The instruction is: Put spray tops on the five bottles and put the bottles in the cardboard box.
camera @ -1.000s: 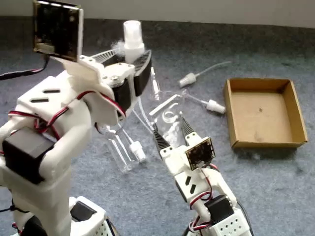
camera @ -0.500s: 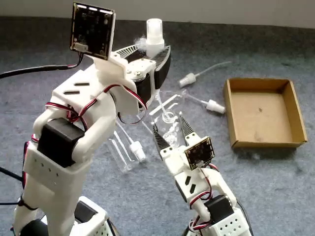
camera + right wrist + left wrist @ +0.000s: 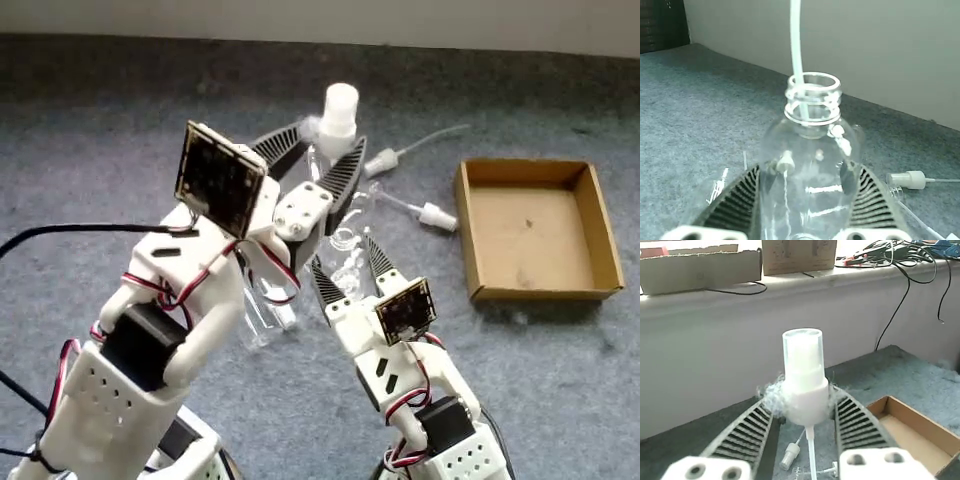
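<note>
Our left pincer (image 3: 806,407) is closed on a white spray top (image 3: 804,377). Its two ribbed fingers press the collar from either side, and a tuft of fluff is caught around it. The clear cap stands upright above the fingers, and the thin tube (image 3: 796,45) hangs below them. Our right pincer (image 3: 809,175) is clamped round a clear bottle (image 3: 810,160), which it holds upright with the open neck on top. In the right wrist view we see the tube come down from above and pass into that neck. From the high view the left pincer sits just above and behind the right one, so the spray top is over the bottle. On the grey carpet (image 3: 540,400) nearby, a second bottle (image 3: 258,322) lies on its side between the two arms. One loose spray top (image 3: 382,160) and another loose top (image 3: 437,215) lie between the pincers and the cardboard box (image 3: 530,225). The box sits open side up, well apart, to the right of both arms
</note>
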Controlling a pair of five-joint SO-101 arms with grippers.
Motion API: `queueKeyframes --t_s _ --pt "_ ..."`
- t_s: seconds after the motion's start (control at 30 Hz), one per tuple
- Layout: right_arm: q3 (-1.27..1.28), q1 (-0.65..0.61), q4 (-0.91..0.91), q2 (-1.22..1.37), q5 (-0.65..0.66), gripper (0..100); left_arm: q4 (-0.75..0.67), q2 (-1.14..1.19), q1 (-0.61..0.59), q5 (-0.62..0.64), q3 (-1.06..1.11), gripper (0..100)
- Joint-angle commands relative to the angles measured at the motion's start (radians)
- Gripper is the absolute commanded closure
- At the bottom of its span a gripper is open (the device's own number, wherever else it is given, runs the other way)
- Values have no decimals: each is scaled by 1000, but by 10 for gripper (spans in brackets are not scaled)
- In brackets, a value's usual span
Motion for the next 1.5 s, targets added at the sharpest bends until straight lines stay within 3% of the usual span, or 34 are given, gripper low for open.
queueKeyframes --t_s 0.0,0.33,0.57,0.67,0.73,1.07,1.27,1.47 --pt "147 -8 2 -8 -9 903 -66 -99 62 -44 116 995" --pt "148 -13 48 -13 -11 903 -103 -280 65 -41 398 995" --pt "147 -13 47 -15 -26 903 -453 -433 67 -32 751 995" --pt "147 -8 47 -15 -153 903 -552 -496 65 81 837 995" --pt "147 -7 47 -15 -210 903 -535 -522 58 141 837 995" --pt "145 -7 47 -15 -209 903 -420 -532 65 150 848 995" --pt "150 -12 47 -15 25 903 -427 -532 64 150 915 995" --pt "147 -7 47 -15 -26 903 -422 -533 65 150 937 995"
